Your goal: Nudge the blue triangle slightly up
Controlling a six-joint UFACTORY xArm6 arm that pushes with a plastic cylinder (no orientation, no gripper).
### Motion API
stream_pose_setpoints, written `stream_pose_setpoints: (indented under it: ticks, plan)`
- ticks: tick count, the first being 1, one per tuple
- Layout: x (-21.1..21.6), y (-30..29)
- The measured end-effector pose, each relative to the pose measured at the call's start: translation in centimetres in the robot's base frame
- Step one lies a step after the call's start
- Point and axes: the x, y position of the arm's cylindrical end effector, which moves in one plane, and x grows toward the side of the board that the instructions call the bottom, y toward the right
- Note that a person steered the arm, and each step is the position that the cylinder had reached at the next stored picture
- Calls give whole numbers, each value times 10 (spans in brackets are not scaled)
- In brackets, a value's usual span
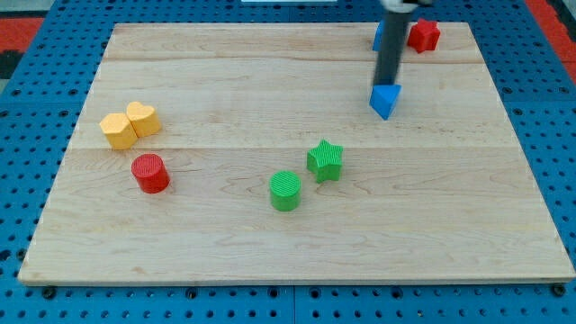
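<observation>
Camera view: a pale wooden board [270,243] made of glued planks with visible grain is shown lying on a blue perforated base [36,297], and a red perforated area is seen at the view's top corners. The arm carries no claw, so nothing is clasped or released; it ends in a straight dark rod [390,49] that descends from the view's top edge. My tip [388,84] is located at the upper edge of the blue triangle [385,101], apparently touching it, although contact cannot be confirmed. The blue triangle, a smooth-faced wedge block, is positioned in the board's upper right region, well apart from the lower blocks. A second blue block [378,36] is partly hidden behind the rod near the board's top edge, and its shape cannot be made out. Just to its right a red block [424,35] of angular, star-like outline is placed. Near the board's centre a green star [325,160] and a green cylinder [285,191] are set near each other but apart; both show ribbed top faces. At the view's left a yellow heart-shaped block [143,118] and a yellow hexagonal block [118,130] are touching. Just below them a red cylinder [150,173] with a ribbed top is placed.
</observation>
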Motion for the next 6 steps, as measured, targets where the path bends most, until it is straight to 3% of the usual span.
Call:
stream_pose_setpoints:
  ticks: [1, 2, 3, 4, 5, 6]
  plan:
    - [0, -22]
    - [14, -81]
    - [57, -110]
    - [89, -49]
    - [49, 4]
    - [-19, 6]
